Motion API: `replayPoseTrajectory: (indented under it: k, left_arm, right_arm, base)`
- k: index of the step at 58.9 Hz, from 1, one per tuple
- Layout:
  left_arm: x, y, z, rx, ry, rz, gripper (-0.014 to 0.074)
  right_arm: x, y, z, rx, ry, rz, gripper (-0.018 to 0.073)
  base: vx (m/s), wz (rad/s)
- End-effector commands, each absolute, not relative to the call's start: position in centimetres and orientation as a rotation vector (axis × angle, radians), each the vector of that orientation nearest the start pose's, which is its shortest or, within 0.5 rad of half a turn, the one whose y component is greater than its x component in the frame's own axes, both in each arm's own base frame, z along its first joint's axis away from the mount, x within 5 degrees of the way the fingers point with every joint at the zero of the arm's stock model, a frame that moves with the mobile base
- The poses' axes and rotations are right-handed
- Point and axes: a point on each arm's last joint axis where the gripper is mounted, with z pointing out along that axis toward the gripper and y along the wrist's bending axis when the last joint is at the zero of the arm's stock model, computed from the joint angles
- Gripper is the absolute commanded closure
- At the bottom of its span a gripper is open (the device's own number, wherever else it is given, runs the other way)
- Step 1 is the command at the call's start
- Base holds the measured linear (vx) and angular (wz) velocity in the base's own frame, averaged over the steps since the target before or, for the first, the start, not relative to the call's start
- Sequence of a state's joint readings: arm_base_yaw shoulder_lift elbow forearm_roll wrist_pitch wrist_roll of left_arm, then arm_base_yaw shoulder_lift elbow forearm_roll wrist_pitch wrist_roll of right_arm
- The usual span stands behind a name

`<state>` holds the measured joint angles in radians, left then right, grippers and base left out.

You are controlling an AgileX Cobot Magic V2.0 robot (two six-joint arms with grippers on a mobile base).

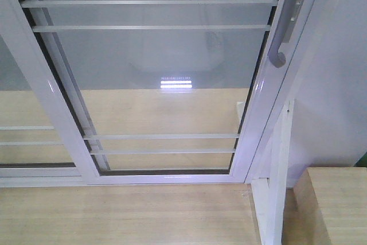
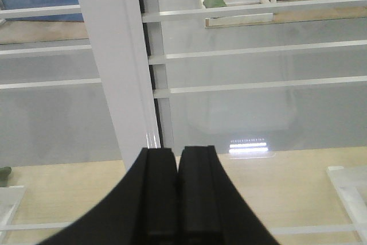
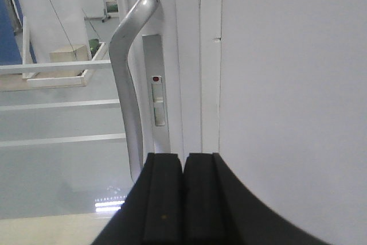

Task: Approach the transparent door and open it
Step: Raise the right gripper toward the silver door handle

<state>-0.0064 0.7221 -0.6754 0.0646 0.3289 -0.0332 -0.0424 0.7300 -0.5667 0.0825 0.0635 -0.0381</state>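
At the left edge of the front view stands a glass panel (image 1: pixel 23 107) with no handle. The transparent door (image 1: pixel 166 67) fills the centre, its bottom rail just above the wooden floor (image 1: pixel 126 216). Its grey pull handle (image 1: pixel 278 55) sits at the upper right, on the stile against the jamb, so the door looks shut. A bare white post (image 1: pixel 278 164) stands at the lower right.

The left gripper (image 2: pixel 179 162) has its jaws pressed together on nothing and points at the overlapping stiles (image 2: pixel 114 55). The right gripper (image 3: pixel 183 164) is likewise closed and empty, low in its view just beneath the handle's lower end.

With its jaws closed, the right gripper could only push the rounded bar and might skid onto the glass. The red mark (image 3: pixel 155 78) in the latch slot may mean the door is locked, in which case a pull would strain the arm. If the door slides left, the left gripper could be caught at the stiles.
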Motion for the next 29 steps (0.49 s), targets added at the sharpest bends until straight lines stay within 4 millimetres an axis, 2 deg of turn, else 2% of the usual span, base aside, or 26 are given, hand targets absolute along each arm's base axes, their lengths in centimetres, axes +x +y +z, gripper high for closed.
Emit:
replayPoseTrajectory:
  k: [1,11,16,20,29]
  left_arm:
    - [15.2,0.0,36.3,0.02,1.748,0.023,0.0384]
    - [15.1,0.0,36.1,0.019,1.769,0.024,0.0215]
    - [15.1,0.0,35.9,0.018,1.79,0.025,0.0167]
    - [15.1,0.0,35.8,0.017,1.805,0.025,0.0152]
    - [15.1,-0.1,35.7,0.0,1.807,-0.001,0.0152]
  right_arm:
    - [16.3,-0.8,34.4,0.073,1.621,-0.003,0.0381]
    - [17.6,-0.8,33.4,0.084,1.681,0.005,0.0143]
    - [18.5,-0.9,32.5,0.114,1.727,0.027,0.0055]
    - [19.5,-0.9,31.6,0.109,1.776,0.021,0.0013]
    - [22.1,-0.7,30.0,0.085,1.782,0.013,0.0005]
  base:
    - [0.0,0.0]
    - [0.0,0.0]
    - [0.0,0.0]
    - [0.0,0.0]
    - [0.0,0.0]
